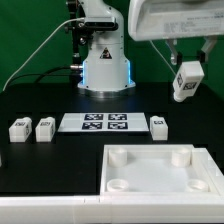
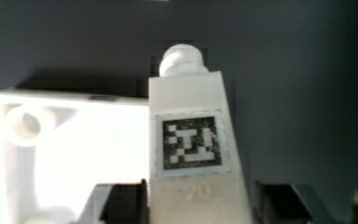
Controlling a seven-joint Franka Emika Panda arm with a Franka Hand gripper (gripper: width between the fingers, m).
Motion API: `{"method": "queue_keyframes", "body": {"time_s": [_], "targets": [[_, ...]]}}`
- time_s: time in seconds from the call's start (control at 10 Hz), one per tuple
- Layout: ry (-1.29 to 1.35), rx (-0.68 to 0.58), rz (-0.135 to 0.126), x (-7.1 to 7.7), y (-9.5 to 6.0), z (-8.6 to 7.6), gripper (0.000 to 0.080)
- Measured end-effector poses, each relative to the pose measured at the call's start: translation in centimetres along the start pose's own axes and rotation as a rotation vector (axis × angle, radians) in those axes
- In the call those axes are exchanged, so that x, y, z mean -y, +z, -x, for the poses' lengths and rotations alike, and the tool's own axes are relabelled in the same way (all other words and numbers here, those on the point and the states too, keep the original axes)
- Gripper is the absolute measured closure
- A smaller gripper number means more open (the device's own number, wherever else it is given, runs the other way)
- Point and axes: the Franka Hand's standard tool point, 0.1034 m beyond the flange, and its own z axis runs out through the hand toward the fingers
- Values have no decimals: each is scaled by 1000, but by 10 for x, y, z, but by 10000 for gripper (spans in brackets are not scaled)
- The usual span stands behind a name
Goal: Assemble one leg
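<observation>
My gripper (image 1: pixel 184 72) is shut on a leg (image 1: pixel 186 83), a small white block with a black-and-white tag, and holds it in the air at the exterior view's right, above and behind the large white panel (image 1: pixel 160 171). In the wrist view the leg (image 2: pixel 192 125) fills the middle, tag facing the camera, its rounded peg end pointing away, clamped between the dark fingers (image 2: pixel 115 203). A corner of the panel (image 2: pixel 60 125) with a round socket lies below it. Three more legs lie on the table: two at the left (image 1: pixel 19 128) (image 1: pixel 44 128) and one at the right (image 1: pixel 158 125).
The marker board (image 1: pixel 104 122) lies flat on the black table between the loose legs. The arm's white base (image 1: pixel 104 62) stands at the back centre, with cables to its left. The panel lies at the table's front edge.
</observation>
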Motion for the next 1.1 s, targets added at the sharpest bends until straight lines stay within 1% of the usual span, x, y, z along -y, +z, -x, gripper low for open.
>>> {"method": "queue_keyframes", "body": {"time_s": [0.1, 0.2, 0.3, 0.4, 0.5, 0.6, 0.7, 0.8, 0.9, 1.0, 1.1], "targets": [[0, -71, -7, 0, 3, -1, 515], [6, -187, -21, 2, 2, -5, 515], [7, -250, -25, 2, 4, -3, 515], [10, -344, -40, 4, 3, -4, 514], [11, -305, -32, 2, 8, 2, 514], [13, -307, -34, 2, 7, 0, 514], [5, -313, -30, 1, 10, -2, 514], [-31, -331, -19, -3, 21, -8, 514], [-35, -333, -15, -9, 22, -21, 514], [-54, -360, -12, -16, 15, -43, 514], [-60, -380, -15, -21, 10, -61, 514]]}}
